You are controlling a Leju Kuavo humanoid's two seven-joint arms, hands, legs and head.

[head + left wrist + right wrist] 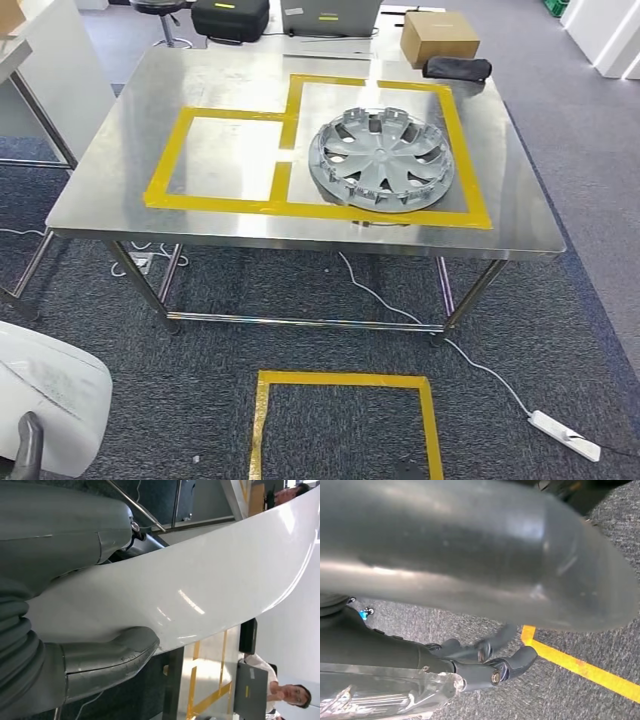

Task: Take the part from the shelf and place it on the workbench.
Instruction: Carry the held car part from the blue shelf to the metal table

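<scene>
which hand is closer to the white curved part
Left. The left hand grips the white curved part, so it is touching it. The right hand is apart from it, low over the carpet beside a yellow tape line.

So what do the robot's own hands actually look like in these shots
The left hand has a grey ribbed cover at the wrist and a thick, smooth grey thumb. The right hand shows a broad, glossy grey thumb, blurred up close, with darker, slimmer fingers jointed by small metal pins.
</scene>
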